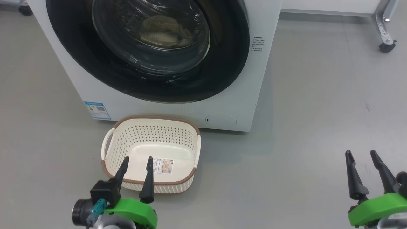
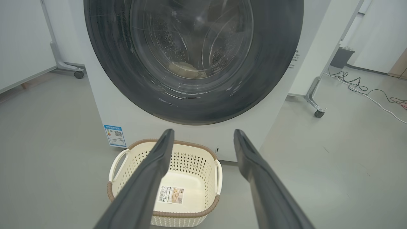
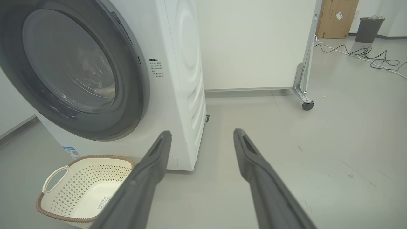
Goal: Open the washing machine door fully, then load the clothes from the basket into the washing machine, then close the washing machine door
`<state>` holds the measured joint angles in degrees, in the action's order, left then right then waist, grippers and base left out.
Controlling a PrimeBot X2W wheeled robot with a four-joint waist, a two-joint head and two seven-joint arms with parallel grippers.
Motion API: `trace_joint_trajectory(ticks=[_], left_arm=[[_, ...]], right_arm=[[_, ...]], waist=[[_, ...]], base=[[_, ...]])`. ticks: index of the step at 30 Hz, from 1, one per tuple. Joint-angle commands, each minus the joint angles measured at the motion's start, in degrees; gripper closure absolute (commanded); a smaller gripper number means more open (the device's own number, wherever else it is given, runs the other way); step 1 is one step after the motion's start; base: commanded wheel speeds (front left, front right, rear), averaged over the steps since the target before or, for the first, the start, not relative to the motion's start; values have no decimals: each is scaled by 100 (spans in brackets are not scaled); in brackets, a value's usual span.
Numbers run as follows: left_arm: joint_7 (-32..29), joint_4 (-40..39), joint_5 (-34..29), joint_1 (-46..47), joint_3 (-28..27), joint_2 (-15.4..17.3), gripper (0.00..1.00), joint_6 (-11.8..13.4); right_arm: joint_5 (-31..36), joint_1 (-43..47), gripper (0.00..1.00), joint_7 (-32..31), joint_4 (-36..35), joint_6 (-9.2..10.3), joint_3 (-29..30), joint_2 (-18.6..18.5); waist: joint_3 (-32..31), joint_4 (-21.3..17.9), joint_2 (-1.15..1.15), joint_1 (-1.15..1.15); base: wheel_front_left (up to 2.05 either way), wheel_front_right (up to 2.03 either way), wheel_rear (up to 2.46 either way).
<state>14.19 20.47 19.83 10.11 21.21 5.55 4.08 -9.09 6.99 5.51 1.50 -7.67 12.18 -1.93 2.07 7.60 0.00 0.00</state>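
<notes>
At the floor's near edge: left gripper [image 1: 138,158] and right gripper [image 1: 361,152], jaws spread wide, both empty. Beyond, the empty basket [image 1: 152,117] sits just before the washing machine [image 1: 79,82]. The washing machine door [image 1: 95,73] is closed, rigid and glossy, probably best taken at its rim edge. Soft, light clothes [image 1: 162,30] lie inside behind the glass.

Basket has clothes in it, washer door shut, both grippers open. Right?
Wrong on the basket: in the head view it holds only a label sticker; the clothes lie inside, behind the shut washing machine door. The left gripper and right gripper are open.
</notes>
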Motion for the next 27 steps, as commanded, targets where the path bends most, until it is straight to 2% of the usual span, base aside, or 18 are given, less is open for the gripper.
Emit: trace_joint_trajectory(ticks=[1, 19, 20, 27], left_arm=[[62, -159, 22, 198, -157, 104, 0, 35], [69, -242, 63, 304, -144, 102, 0, 111], [-4, -18, 42, 16, 18, 15, 100, 81], [-19, 575, 47, -444, 108, -28, 100, 80]], right_arm=[[-52, -105, 0, 1, -170, 19, -137, -95], [-78, -193, 0, -18, -184, 19, -159, -95], [-48, -13, 100, -4, 16, -1, -55, 4], [-54, 112, 100, -7, 764, -1, -164, 115]], waist=[[5, 0, 0, 0], [255, -50, 0, 0], [257, -50, 0, 0], [261, -53, 0, 0]], base=[[0, 0, 0], [0, 0, 0], [0, 0, 0], [0, 0, 0]])
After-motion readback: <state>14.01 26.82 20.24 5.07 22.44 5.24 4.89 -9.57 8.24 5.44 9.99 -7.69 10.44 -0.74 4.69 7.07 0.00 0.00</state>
